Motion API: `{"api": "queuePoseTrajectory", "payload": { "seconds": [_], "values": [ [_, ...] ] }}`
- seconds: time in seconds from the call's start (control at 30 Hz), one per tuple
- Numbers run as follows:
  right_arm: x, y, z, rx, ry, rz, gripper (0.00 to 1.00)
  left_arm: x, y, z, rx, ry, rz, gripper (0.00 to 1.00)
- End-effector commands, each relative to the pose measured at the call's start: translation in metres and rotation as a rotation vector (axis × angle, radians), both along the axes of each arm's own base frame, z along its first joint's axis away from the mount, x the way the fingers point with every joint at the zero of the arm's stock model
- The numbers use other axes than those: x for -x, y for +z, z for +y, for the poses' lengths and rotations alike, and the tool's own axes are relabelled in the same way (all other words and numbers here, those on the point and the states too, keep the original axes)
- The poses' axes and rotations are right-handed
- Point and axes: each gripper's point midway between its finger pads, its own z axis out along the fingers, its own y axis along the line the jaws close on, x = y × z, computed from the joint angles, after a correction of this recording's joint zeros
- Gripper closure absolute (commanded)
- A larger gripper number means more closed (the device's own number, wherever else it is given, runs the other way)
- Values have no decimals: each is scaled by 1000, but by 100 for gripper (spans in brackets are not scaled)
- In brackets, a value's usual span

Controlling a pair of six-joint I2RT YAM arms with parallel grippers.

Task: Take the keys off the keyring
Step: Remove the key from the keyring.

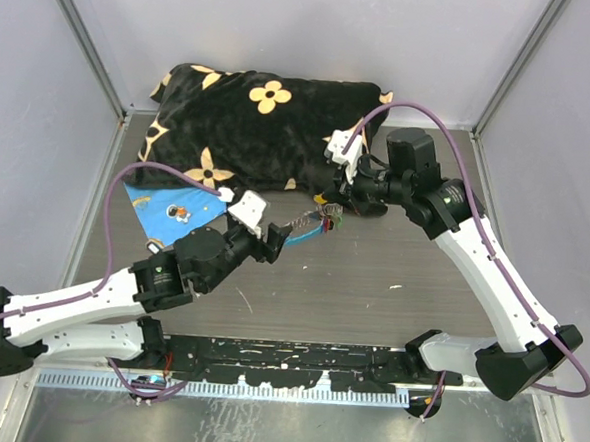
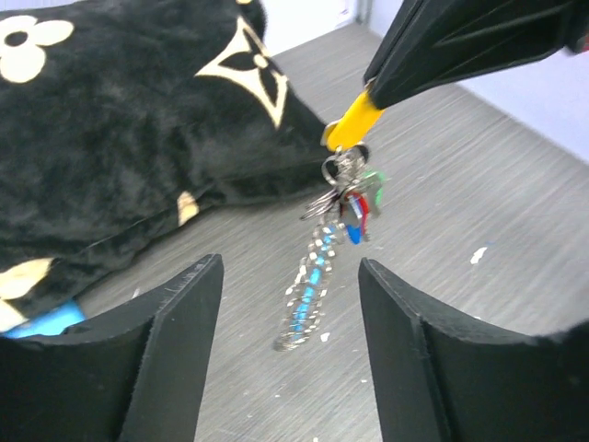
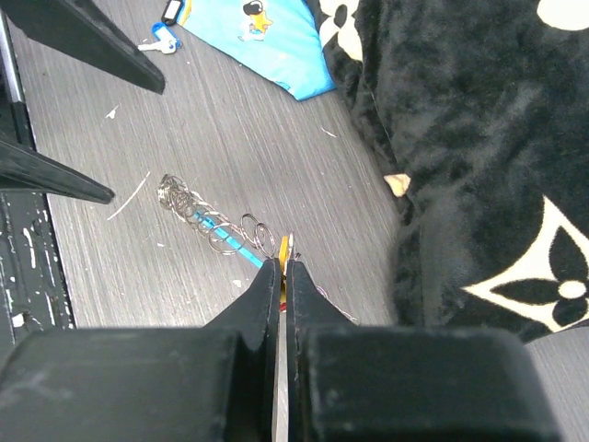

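1. L gripper (image 2: 290, 276): jaws apart, either side of keyring (image 2: 308, 287), not touching. R gripper (image 3: 282, 267): clamped shut on yellow tab (image 2: 354, 120); keys (image 2: 357, 207) bunched just under tab, keyring slanting down toward L gripper, mid-surface.
2. Room: open surface (image 1: 371, 296) to right & near side of bunch; pillow (image 1: 271, 119) close behind R gripper; blue sheet (image 1: 180, 209) just left of L gripper, edge under pillow.
3. Grey wood-grain surface, pale walls (image 1: 287, 20) on 3 sides.
4. Counts: 2 grippers, 1 keyring, 1 pillow, 1 blue sheet, 1 loose blue-headed key (image 3: 155, 42) by sheet; keys in bunch too small to count.
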Motion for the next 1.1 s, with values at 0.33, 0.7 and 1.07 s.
{"api": "queuePoseTrajectory", "payload": {
  "seconds": [0.33,0.7,1.07],
  "values": [
    [-4,38,8,-162,-3,0,99,15,36,-70,358,-154,217,54],
    [-5,38,8,-179,-16,18,99,-36,21,-68,304,50,204,57],
    [-6,40,11,-194,-15,40,99,-60,11,-63,295,88,270,59]
  ]
}}
